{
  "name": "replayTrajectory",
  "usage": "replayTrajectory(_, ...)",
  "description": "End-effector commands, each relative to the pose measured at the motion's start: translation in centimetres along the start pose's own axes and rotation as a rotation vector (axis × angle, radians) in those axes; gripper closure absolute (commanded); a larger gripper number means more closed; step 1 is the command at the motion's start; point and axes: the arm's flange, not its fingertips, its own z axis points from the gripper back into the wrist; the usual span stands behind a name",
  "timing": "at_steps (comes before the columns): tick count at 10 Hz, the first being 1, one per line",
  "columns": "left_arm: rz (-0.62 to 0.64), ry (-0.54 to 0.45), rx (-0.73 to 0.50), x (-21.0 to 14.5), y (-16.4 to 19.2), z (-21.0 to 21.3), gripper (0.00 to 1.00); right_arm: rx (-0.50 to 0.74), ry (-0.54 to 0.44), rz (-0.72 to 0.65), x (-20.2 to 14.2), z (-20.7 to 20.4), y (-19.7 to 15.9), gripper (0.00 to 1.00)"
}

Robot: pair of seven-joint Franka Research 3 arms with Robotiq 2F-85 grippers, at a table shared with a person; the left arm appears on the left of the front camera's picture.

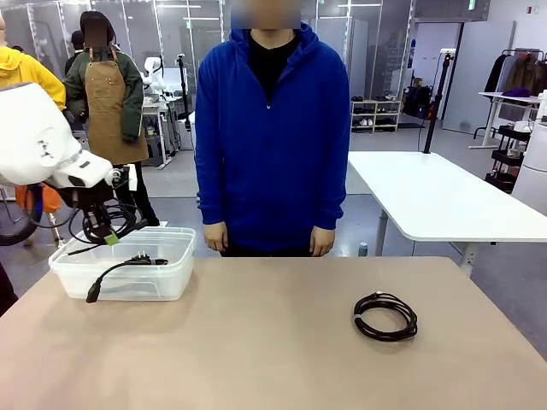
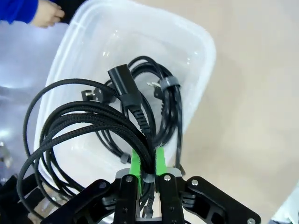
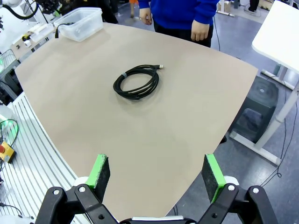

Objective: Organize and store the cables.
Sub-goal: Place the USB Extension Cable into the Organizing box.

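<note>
Where jaws pinch braided cable (image 2: 79, 121), plug hidden

No text, label, brand, number or sign is legible on anything in these views.

Robotics laboratory: open hall with glass partition walls (image 1: 51, 26), white height-adjustable worktables (image 1: 444, 201), a metal shelving rack (image 1: 376, 115), and an apron-clad person (image 1: 107, 94) standing at a far workstation.

Front view: level across surface (image 1: 256, 342) toward person. Left wrist: close, straight down into bin (image 2: 196, 42). Right wrist: high, far, overlooking surface; shares bin and coil (image 3: 136, 82) with front.
</note>
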Motion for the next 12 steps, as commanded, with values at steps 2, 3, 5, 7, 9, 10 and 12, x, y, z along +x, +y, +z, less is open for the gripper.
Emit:
replayTrajectory(2,0.039,0.046,-0.042,1.8,2.1,-2.1,0.78,-0.001,-0.015,0.016,0.0,0.0,-0.3,0.0)
replayTrajectory(3,0.026,0.066,-0.064,1.9,2.0,-3.1,0.57,-0.001,-0.015,0.016,0.0,0.0,-0.3,0.0)
replayTrajectory(5,0.026,0.071,-0.077,1.9,1.6,-3.4,0.32,-0.001,-0.015,0.016,0.0,0.0,-0.3,0.0)
replayTrajectory(7,0.017,0.066,-0.064,2.2,1.5,-2.9,0.08,-0.001,-0.015,0.016,0.0,0.0,-0.3,0.0)
replayTrajectory(9,0.028,0.053,-0.052,2.5,1.3,-2.3,0.0,-0.001,-0.015,0.016,0.0,0.0,-0.3,0.0)
replayTrajectory(10,0.025,0.05,-0.056,3.2,0.9,-1.9,0.0,-0.001,-0.015,0.016,0.0,0.0,-0.3,0.0)
replayTrajectory(12,0.007,0.039,-0.055,2.3,1.2,-3.0,0.0,-0.001,-0.015,0.016,0.0,0.0,-0.3,0.0)
